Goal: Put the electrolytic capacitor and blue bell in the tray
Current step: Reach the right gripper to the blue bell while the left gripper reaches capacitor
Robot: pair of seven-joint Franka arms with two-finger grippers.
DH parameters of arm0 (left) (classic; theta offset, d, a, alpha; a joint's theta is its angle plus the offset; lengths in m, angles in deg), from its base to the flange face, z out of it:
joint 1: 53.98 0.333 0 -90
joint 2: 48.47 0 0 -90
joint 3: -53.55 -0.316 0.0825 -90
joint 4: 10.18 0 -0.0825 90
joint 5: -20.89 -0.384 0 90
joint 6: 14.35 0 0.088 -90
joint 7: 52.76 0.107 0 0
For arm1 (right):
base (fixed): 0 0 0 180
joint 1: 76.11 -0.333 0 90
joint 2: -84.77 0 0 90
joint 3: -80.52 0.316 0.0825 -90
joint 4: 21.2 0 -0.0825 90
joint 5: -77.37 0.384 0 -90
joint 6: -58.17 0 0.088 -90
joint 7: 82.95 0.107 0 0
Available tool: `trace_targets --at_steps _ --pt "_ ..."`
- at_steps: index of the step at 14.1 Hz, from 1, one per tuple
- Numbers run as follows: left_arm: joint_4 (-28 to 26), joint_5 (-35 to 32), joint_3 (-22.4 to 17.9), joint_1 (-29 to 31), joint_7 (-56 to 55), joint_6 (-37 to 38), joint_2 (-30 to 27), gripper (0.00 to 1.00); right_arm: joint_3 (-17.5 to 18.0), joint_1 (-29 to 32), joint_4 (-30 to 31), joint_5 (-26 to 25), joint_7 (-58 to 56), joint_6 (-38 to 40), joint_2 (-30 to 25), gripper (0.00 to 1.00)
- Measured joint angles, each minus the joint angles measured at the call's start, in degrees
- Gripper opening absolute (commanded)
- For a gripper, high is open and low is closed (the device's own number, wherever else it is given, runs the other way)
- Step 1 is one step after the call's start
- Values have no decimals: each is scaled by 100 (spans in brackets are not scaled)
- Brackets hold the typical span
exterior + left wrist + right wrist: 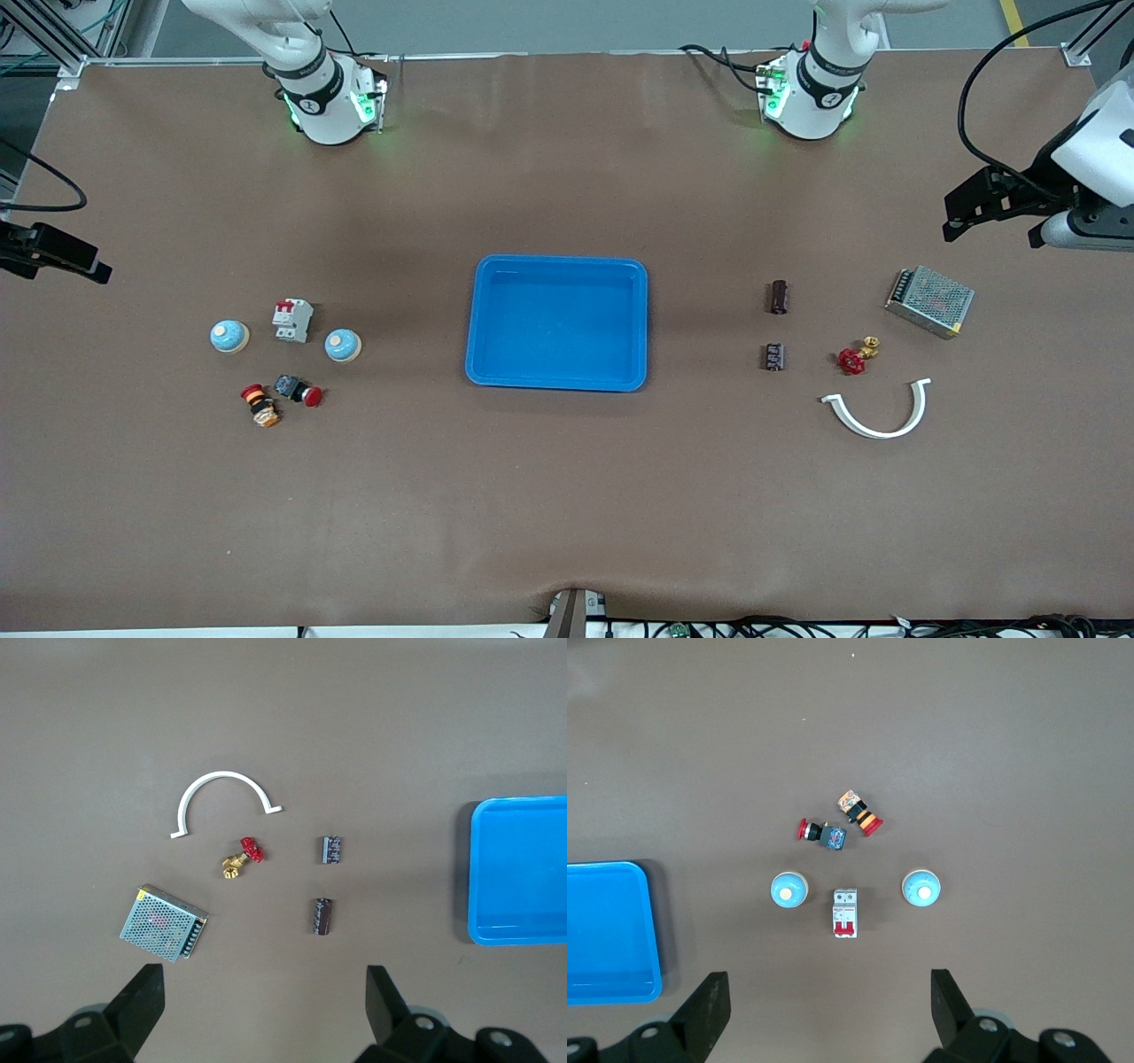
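From the front camera, the blue tray [556, 322] is sitting in the middle of the table with nothing in it. Toward the right arm's end, two blue bells [229, 336] [342, 346] are lying on either side of a white breaker switch [292, 320], and two push buttons [298, 390] [260, 405] are lying nearer to the camera than those. Toward the left arm's end, two dark capacitors [779, 297] [775, 357] are lying one nearer to the camera than the other, well apart from the tray. A red-handled valve [855, 355], a white curved clip [880, 410] and a metal mesh box [929, 301] are lying closer to that end still. The left gripper [997, 204] is hanging high over the table near the box; the right gripper [55, 253] is only partly showing at the frame's border, probably just its fingers.

In the left wrist view, the left gripper's fingers [140, 1001] are standing wide apart and holding nothing, over bare table beside the capacitors [322, 915] [331, 850], valve [243, 856], clip [223, 798] and box [164, 923]; a corner of the tray [523, 870] is showing.

In the right wrist view, the right gripper's fingers [706, 1005] are likewise spread wide and empty, above the switch [845, 912], the bells [788, 889] [921, 889] and the buttons [822, 834] [859, 813], with the tray's edge [609, 932] showing.
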Motion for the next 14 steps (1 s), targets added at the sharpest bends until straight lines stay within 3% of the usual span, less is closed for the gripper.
trace_targets --at_steps 9,14 --pt "-38 0 75 -9 -129 -55 1 100 2 -169 3 -100 1 1 19 100" --pt "-376 0 92 -11 -131 -359 47 100 18 -752 458 -98 668 -249 181 100"
